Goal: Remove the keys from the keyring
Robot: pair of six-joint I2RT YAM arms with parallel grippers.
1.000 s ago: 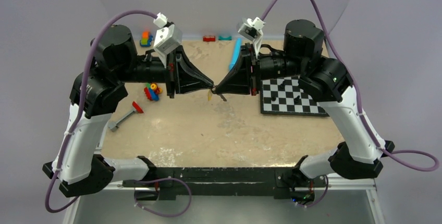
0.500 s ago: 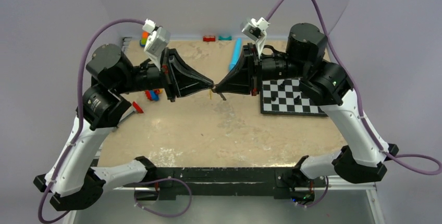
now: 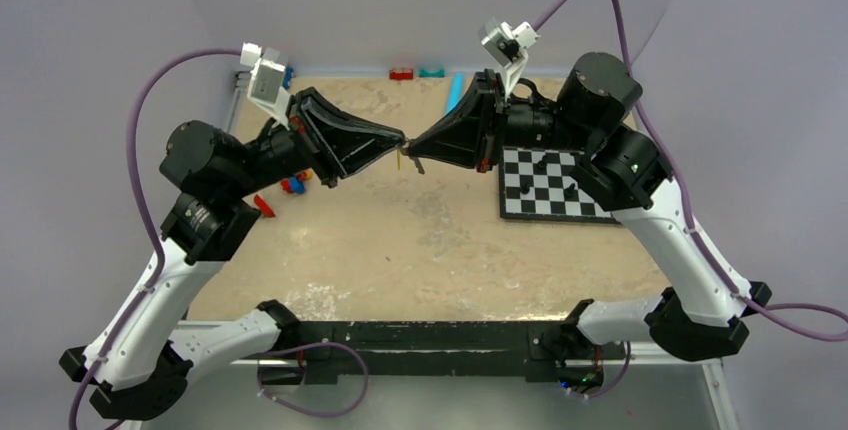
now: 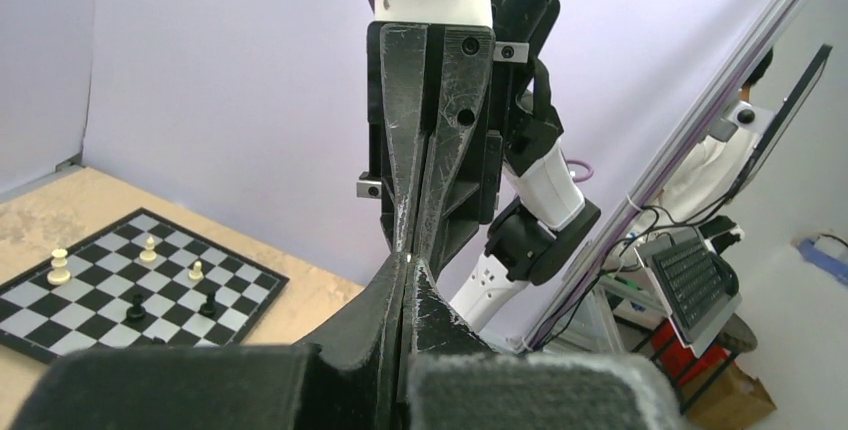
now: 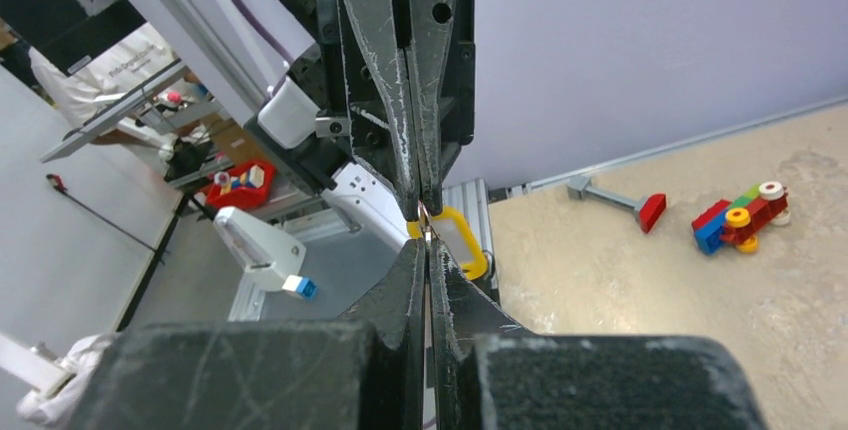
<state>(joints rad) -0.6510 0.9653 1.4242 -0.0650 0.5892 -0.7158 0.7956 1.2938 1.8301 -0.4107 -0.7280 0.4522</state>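
Both grippers are pinched tight, left gripper (image 3: pixel 400 139) and right gripper (image 3: pixel 413 146) meeting nose to nose up in the air over the middle of the table (image 3: pixel 430 250). Keyring (image 5: pixel 425 214) sits right where the tips touch, and honestly I can't tell which one has the actual grip on it. Yellow key (image 5: pixel 472 240) dangles off the ring, long axis pretty much straight down toward the tabletop, blade too small to make out. Chessboard (image 3: pixel 555 185) is off to the right, toy blocks (image 3: pixel 292 185) on the left, blue cylinder (image 3: pixel 456 90) by the far edge.
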